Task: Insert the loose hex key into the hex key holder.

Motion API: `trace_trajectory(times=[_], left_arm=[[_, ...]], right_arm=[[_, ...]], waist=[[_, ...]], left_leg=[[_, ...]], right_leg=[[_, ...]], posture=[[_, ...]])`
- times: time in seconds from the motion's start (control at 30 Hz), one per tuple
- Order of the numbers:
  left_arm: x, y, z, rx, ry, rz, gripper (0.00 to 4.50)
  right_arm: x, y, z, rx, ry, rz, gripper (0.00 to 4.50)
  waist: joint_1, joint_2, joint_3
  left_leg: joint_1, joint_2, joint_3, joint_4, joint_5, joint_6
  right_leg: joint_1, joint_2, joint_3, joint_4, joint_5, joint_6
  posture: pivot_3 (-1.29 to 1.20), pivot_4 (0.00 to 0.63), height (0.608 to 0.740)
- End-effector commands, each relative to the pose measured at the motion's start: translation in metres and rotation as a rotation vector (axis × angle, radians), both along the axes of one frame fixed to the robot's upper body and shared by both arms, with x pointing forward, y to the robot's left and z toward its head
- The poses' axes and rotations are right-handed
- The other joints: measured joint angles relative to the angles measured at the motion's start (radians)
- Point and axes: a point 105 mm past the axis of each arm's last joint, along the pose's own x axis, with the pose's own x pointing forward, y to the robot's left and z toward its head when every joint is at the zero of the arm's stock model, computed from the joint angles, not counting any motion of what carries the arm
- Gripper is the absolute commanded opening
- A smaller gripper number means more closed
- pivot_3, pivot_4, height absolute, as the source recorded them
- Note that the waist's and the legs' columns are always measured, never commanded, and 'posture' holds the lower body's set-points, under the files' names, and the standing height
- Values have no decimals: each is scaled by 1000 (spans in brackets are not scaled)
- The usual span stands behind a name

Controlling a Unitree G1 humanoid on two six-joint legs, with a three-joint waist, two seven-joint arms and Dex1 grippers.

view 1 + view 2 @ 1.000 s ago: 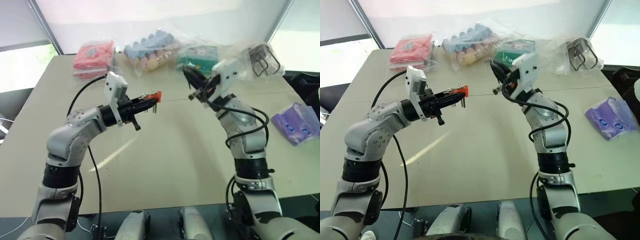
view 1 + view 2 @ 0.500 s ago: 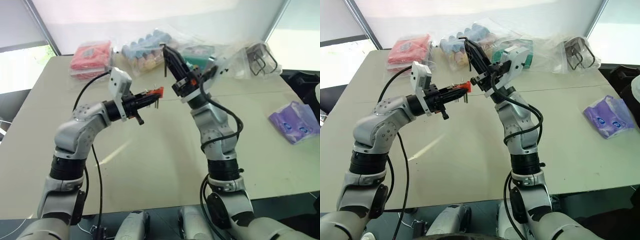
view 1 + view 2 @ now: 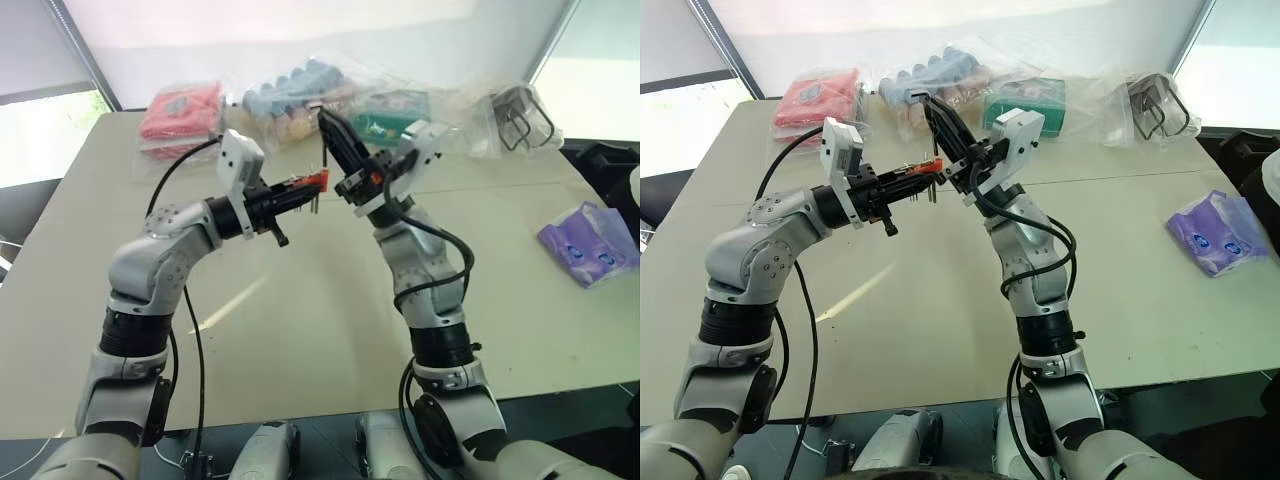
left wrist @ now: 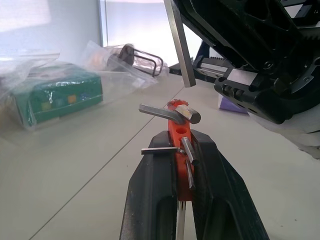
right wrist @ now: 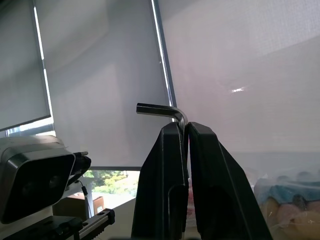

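Left gripper (image 3: 296, 190) clamped on the hex key holder (image 3: 314, 183), orange-red tip aimed at three o'clock. Right gripper (image 3: 330, 125) just beside it, raised toward eleven o'clock, pinching the loose hex key (image 3: 323, 150), long leg hanging to six o'clock beside the holder. Both raised over the table (image 3: 300, 330). Purple packet (image 3: 592, 245) out at three o'clock.

We see the hex key holder (image 4: 178, 134), a small orange-red plastic block with short dark metal keys jutting from it, raised well above the table (image 3: 330, 320) and pinched between black fingers. The loose hex key (image 5: 167, 112), a thin L-shaped dark grey rod, hangs just above the holder, its long leg pointing down, not yet touching it.
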Motion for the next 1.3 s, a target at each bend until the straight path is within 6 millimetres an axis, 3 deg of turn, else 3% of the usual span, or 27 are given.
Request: trace_trajectory(times=[0.03,1.3], left_arm=[[-3,0,14,-11,-59,-2,0],[0,1,27,-92,-51,11,0]], right_arm=[[-4,1,6,14,-37,-6,27],[-7,-4,-14,-9,-4,-40,27]], waist=[[0,0,0],[0,0,0]], left_leg=[[0,0,0,0,0,0],[0,0,0,0,0,0]], right_leg=[[0,0,0,0,0,0],[0,0,0,0,0,0]], posture=[[0,150,740],[0,150,740]])
